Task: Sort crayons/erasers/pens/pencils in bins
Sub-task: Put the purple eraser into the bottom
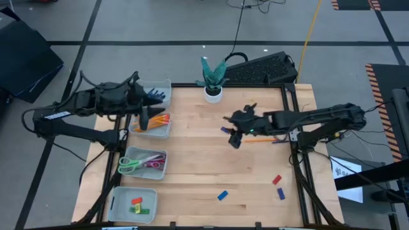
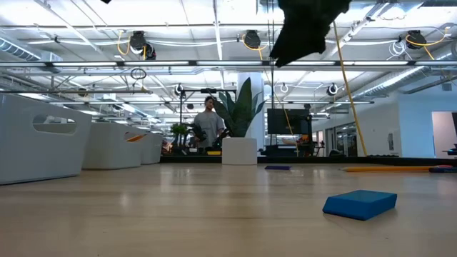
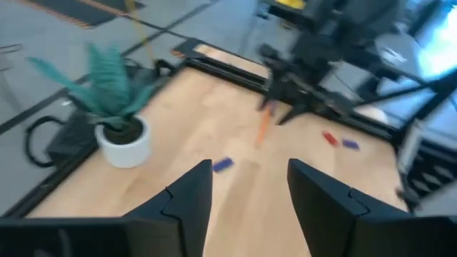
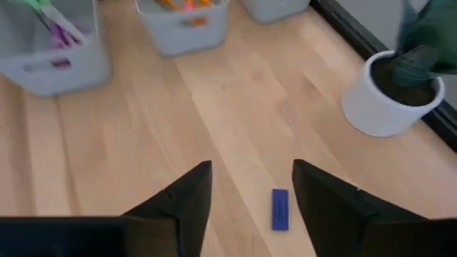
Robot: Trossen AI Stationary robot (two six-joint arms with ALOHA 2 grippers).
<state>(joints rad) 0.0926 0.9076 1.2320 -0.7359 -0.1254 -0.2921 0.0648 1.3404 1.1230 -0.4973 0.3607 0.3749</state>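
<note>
A potted plant [image 1: 213, 80] stands beside a black case [image 1: 262, 69].

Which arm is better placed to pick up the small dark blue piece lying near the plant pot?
The right. The right gripper hangs open directly over the dark blue piece, which shows between its fingers. The left gripper, also open, sits over the bins at the table's left side.

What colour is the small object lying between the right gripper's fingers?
Dark blue. The small block shows best in the right wrist view.
</note>
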